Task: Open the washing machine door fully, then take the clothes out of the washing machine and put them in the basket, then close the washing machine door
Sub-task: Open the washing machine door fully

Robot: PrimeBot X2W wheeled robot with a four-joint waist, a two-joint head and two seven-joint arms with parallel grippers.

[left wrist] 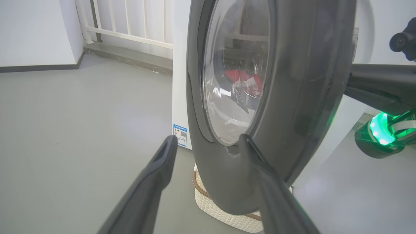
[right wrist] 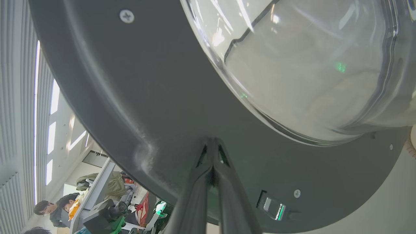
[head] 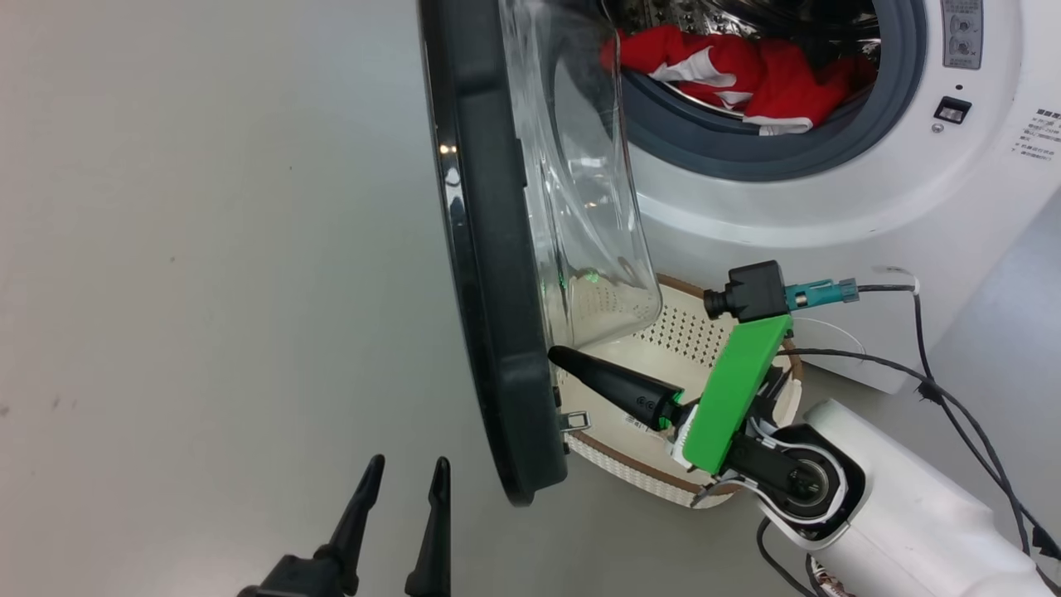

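The washing machine door (head: 489, 274) stands ajar, edge-on in the head view, its glass bowl (head: 580, 207) facing the washing machine (head: 829, 207). Red clothes (head: 746, 75) lie in the drum and show through the glass as clothes (left wrist: 243, 79). The basket (head: 663, 348) sits on the floor under the door. My right gripper (head: 554, 355) is shut, its tip against the door's inner face (right wrist: 162, 97); the right gripper (right wrist: 213, 143) holds nothing. My left gripper (head: 410, 461) is open outside the door (left wrist: 292, 97). The left gripper (left wrist: 208, 141) frames the rim's lower edge without touching it.
Grey floor spreads to the left of the door. Cables (head: 953, 390) trail beside my right forearm. A white railing (left wrist: 130, 26) and a wall stand behind the machine. The door latch (right wrist: 271, 204) sits near my right fingers. People (right wrist: 55, 208) sit at a desk far off.
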